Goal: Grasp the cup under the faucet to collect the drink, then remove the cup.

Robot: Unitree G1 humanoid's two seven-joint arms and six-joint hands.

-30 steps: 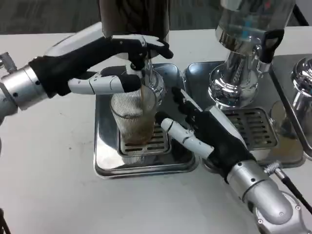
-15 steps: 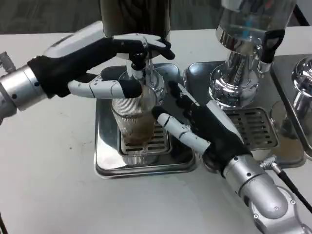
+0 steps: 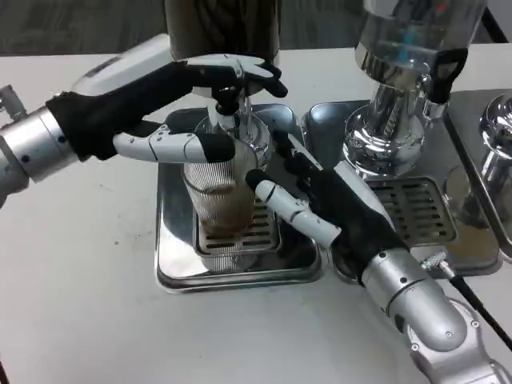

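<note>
A ribbed clear cup [image 3: 218, 204] with brown drink in its lower part stands on the grate of a steel drip tray [image 3: 172, 248], right under the faucet [image 3: 226, 112] of a dark dispenser. My left hand [image 3: 172, 100] reaches in from the left. Its fingers lie over the faucet's lever and its thumb stretches below, across the cup's rim. My right hand [image 3: 324, 204] is just right of the cup with fingers spread, holding nothing. Its thumb tip is at the cup's right wall; I cannot tell if it touches.
A second chrome dispenser [image 3: 400, 104] stands to the right over its own drip tray [image 3: 424, 212], close behind my right hand. Another chrome part [image 3: 496, 136] is at the far right edge. A black cable [image 3: 476, 304] runs by my right wrist.
My right hand has barely moved, staying at the cup's right side. The brown stream seen falling into the cup a second ago is gone. My left hand stays at the faucet.
</note>
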